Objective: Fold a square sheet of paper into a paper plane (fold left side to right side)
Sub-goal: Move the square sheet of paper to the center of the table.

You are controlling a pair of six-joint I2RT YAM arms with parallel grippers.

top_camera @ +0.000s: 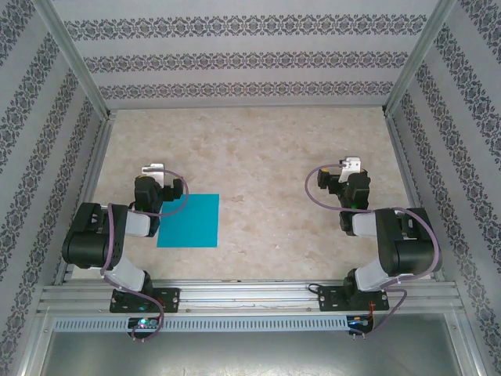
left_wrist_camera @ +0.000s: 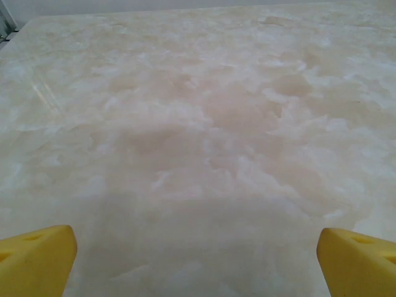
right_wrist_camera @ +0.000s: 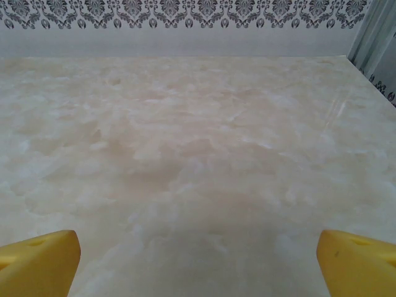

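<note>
Your left fingers (left_wrist_camera: 36, 260) and right fingers (right_wrist_camera: 38, 260) both stand wide apart over the tabletop (top_camera: 266, 149), holding nothing. The square sheet of paper (top_camera: 192, 223) lies flat at about 8 o'clock from the tabletop's centre, its 10 o'clock corner hidden under the left arm (top_camera: 153, 197).

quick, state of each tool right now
left tool: open, holding nothing
right tool: open, holding nothing
</note>
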